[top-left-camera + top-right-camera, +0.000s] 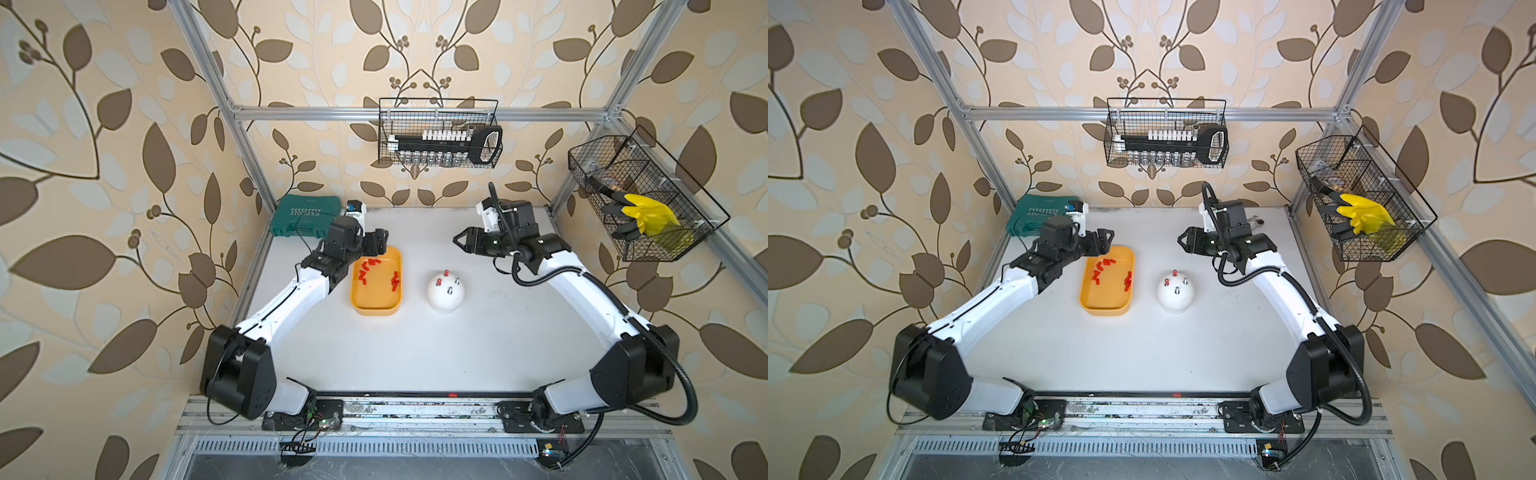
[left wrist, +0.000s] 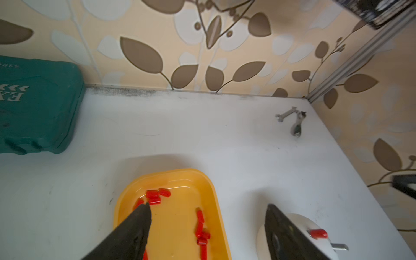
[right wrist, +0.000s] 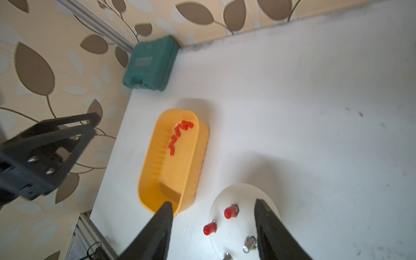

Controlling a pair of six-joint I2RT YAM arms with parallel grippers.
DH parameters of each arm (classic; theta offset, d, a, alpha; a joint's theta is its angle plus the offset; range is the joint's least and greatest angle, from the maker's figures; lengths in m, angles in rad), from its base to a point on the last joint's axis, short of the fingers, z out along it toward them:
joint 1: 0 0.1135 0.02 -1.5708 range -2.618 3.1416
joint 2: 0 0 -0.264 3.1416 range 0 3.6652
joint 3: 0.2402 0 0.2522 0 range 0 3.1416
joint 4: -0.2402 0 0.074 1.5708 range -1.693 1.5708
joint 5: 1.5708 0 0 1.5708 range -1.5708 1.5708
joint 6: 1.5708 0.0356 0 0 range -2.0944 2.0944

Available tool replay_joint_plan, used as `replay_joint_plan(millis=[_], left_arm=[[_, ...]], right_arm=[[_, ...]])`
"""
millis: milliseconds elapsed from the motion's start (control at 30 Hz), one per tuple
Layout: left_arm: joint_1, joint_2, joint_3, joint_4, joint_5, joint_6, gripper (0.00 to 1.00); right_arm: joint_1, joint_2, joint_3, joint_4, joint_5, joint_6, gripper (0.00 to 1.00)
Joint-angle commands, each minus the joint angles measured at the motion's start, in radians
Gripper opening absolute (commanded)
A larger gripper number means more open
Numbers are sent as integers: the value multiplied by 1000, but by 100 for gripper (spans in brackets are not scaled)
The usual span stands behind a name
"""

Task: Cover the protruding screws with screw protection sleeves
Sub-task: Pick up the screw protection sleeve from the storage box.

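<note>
Screw protection sleeves (image 1: 395, 281) are gathered in the yellow tray (image 1: 376, 311) in two loose clusters, one toward its far left corner and one against its right wall. Two more are seated on two of the four protruding screws (image 3: 249, 244) of the white dome (image 1: 446, 301), and the other two studs are left bare. The dome is set just right of the tray, not touching it. The left jaws are held spread above the tray's far end, with nothing between them. The right jaws are likewise spread and empty, raised over the surface (image 1: 415, 353) beyond the dome. A wire basket (image 1: 436, 158) is hung on the back rail and is filled with a black holder, a row of small white pieces and metal sockets beneath. A second, partitioned basket (image 1: 706, 232) is fixed at the right, and a yellow glove (image 1: 646, 214) and dark tools that cannot be made out are kept in it. A closed green case (image 1: 299, 216) is placed in the far left corner of the white, scuffed surface, and small wrenches (image 2: 286, 113) are laid near the far right corner. The cell is framed in aluminium rails and lined with beige wallpaper printed with brown leaves.
</note>
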Motion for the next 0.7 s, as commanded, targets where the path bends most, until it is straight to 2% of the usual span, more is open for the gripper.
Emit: replay_joint_plan(millis=[0, 100, 233, 467, 667], left_arm=[[0, 123, 87, -392, -37, -45, 66], [42, 286, 278, -593, 41, -32, 49], [42, 484, 510, -806, 65, -17, 42], [42, 581, 593, -926, -90, -86, 45], [23, 651, 608, -914, -101, -114, 40]], right_arm=[[-4, 8, -80, 137, 37, 50, 59], [-3, 75, -55, 119, 0, 66, 59], [1, 147, 6, 65, -34, 57, 58], [0, 186, 38, 44, -26, 21, 58], [-1, 212, 46, 41, -49, 13, 58]])
